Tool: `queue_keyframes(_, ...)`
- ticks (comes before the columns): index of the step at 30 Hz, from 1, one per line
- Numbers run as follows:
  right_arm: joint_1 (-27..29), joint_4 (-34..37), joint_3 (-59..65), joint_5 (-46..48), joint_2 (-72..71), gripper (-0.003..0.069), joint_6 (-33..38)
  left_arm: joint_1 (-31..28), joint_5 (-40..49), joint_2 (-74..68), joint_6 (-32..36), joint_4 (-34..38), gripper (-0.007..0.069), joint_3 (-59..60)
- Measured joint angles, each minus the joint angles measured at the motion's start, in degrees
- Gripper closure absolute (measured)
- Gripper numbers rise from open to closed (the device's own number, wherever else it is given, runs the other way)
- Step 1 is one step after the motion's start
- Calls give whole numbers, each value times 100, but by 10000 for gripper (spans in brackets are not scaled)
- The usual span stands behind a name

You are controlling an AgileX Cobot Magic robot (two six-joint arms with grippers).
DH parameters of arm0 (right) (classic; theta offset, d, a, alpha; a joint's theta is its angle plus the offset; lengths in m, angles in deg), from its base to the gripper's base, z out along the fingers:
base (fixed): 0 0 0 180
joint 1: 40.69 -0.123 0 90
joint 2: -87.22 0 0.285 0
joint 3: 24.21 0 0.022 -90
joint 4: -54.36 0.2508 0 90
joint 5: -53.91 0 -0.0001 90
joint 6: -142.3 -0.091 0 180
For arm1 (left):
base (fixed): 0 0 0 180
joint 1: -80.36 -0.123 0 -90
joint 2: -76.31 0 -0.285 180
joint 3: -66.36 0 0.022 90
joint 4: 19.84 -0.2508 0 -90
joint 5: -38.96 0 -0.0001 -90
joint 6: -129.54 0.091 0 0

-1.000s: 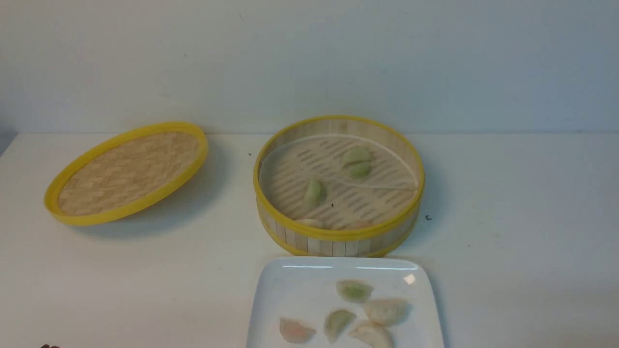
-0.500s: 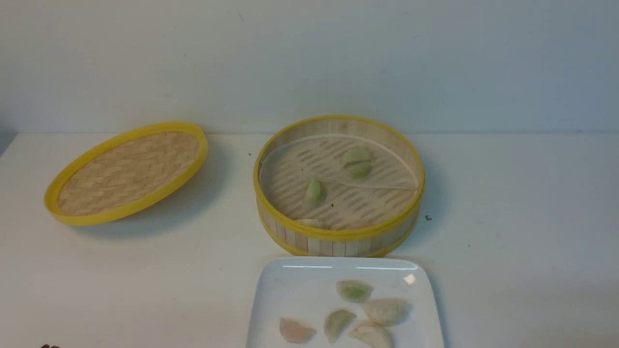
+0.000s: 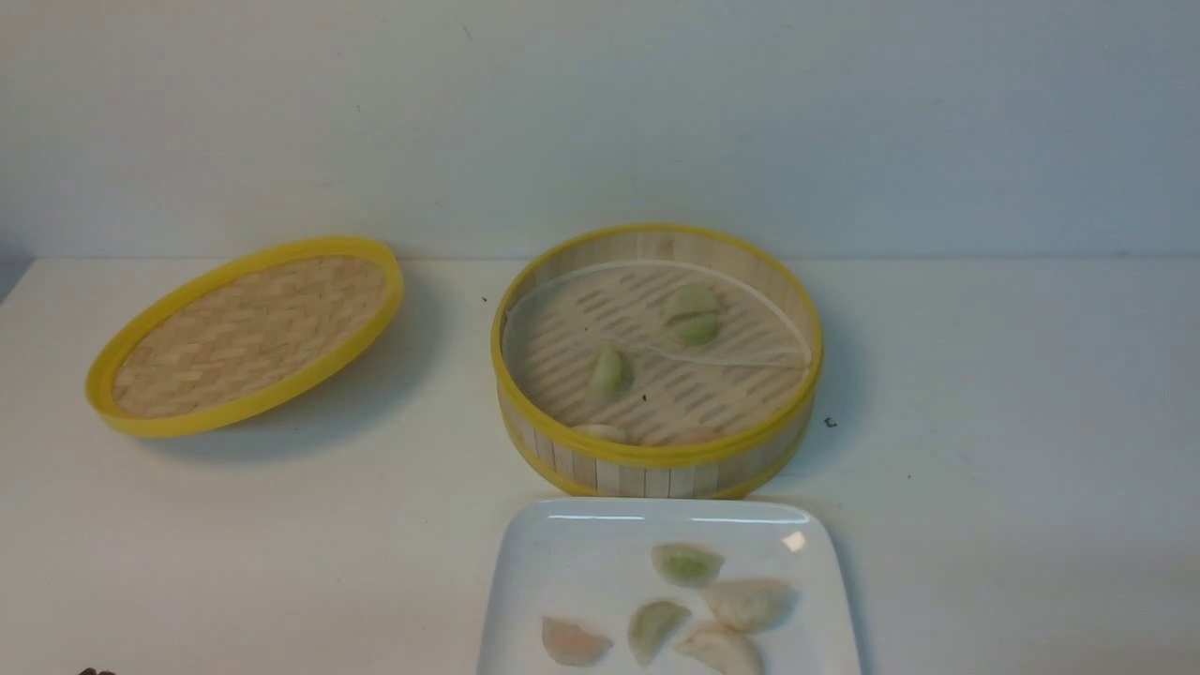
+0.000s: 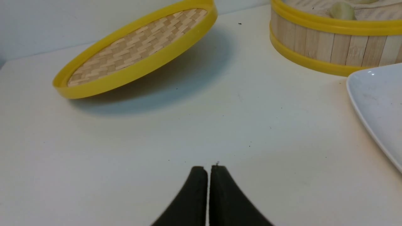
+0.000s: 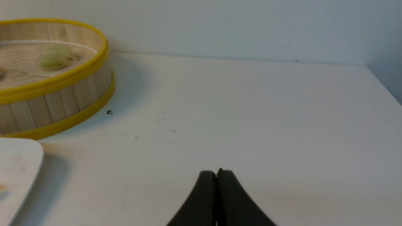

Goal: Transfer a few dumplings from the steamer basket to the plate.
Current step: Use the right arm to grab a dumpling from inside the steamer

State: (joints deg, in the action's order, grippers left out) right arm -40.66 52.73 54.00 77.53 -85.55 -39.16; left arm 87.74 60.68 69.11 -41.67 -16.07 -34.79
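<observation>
The steamer basket [image 3: 656,455] stands mid-table with a thin white liner. Several dumplings lie in it: two green ones [image 3: 694,315] at the back, one green [image 3: 609,372] in the middle, pale ones [image 3: 602,432] by the near wall. The white plate [image 3: 562,553] lies in front of the basket and holds several dumplings [image 3: 687,563]. My left gripper [image 4: 208,168] is shut and empty over bare table, left of the plate [image 4: 373,103]. My right gripper [image 5: 216,173] is shut and empty over bare table, right of the basket [image 5: 59,103]. Neither gripper shows in the front view.
The shallow woven lid [image 3: 248,333] with its yellow rim rests tilted at the back left; it also shows in the left wrist view [image 4: 138,51]. A pale wall runs behind the table. A small dark speck [image 3: 830,423] lies right of the basket.
</observation>
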Motion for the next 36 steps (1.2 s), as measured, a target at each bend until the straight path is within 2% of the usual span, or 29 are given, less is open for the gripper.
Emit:
queue_keyframes(5,0,338,35,-257,0,673,-105,0,0,0,0,0,631,0)
queue_keyframes(13,0,2557,69,-1928,0,673,-879,0,0,0,0,0,631,0)
queue_keyframes(16,0,3028,69,-2206,0,673,-902,0,0,0,0,0,631,0)
queue_keyframes(26,-3,3289,69,-2488,0,673,-897,0,0,0,0,0,631,0)
queue_keyframes(29,-6,3289,-194,-2159,0,673,-897,0,0,0,0,0,631,0)
queue_keyframes(33,-11,3098,-1442,-1129,376,673,-654,0,0,0,0,0,631,0)
queue_keyframes(36,-11,2843,-2552,0,1241,673,-186,0,0,0,0,0,631,0)
